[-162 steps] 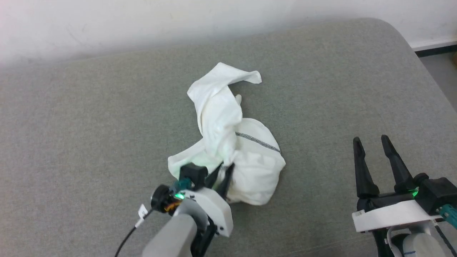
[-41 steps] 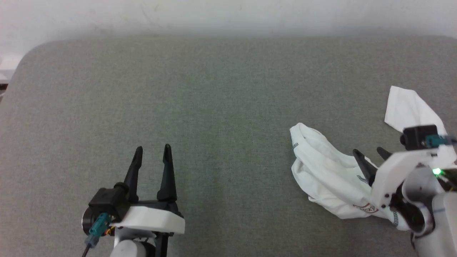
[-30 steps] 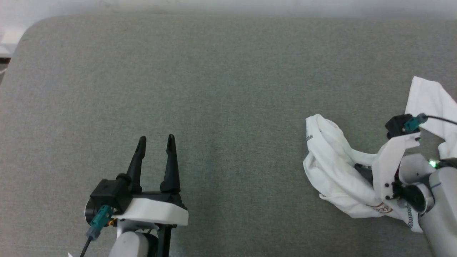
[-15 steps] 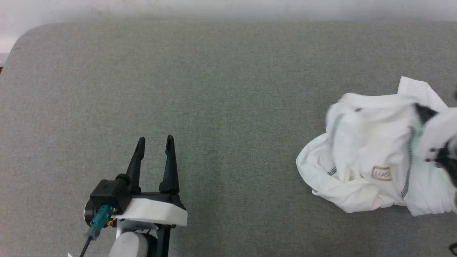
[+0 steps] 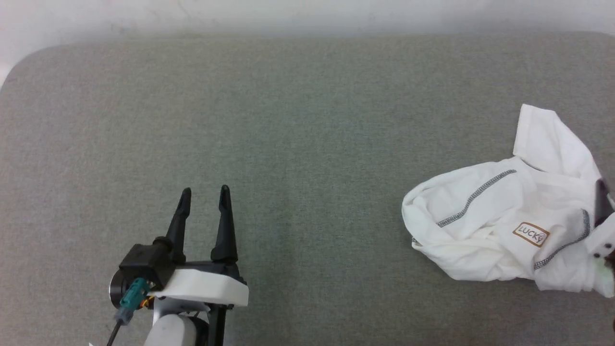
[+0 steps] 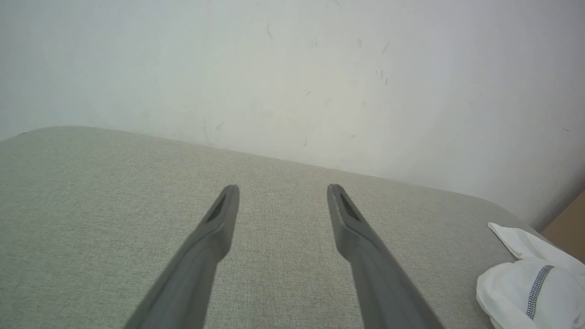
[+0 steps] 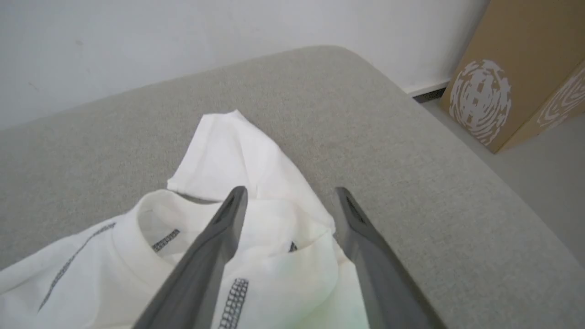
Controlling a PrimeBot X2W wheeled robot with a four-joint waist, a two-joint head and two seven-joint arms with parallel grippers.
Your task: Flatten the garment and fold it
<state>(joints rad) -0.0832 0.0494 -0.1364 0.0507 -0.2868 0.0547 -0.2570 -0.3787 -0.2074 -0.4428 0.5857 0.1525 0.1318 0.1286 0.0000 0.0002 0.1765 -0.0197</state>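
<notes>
1. The left end effector (image 5: 205,190) hovers over a bare stretch of the grey fabric-covered tabletop (image 5: 307,120). Its two dark fingers are spread wide with nothing between them.
2. The right end effector (image 7: 290,190) is spread just as wide. Its fingers hang close above loose white cloth but pinch none of it, so I judge that it holds nothing.
3. The white T-shirt (image 5: 480,226) lies directly beneath the right end effector, in a crumpled heap. It is well apart from the left end effector, off to that one's right.
4. Just left of the right end effector, the brown-bordered "LUCKY" label (image 5: 530,234) faces up. Grey zigzag stitching (image 5: 475,197) runs on either side of it.
5. Beyond the right fingertips, one short sleeve (image 7: 228,151) sticks out fairly flat on the tabletop.
6. The task looks barely begun:
   - The body of the T-shirt is bunched and lapped over itself.
   - The hem and the other sleeve are hidden in the heap.
   - No fold has been made.
   - Spreading, smoothing and every fold remain to be done.
7. Farthest off, the pale wall (image 6: 292,68) rises behind the tabletop. A cardboard box (image 7: 516,68) stands on the floor past the tabletop's rounded corner, to the right of the right end effector.
</notes>
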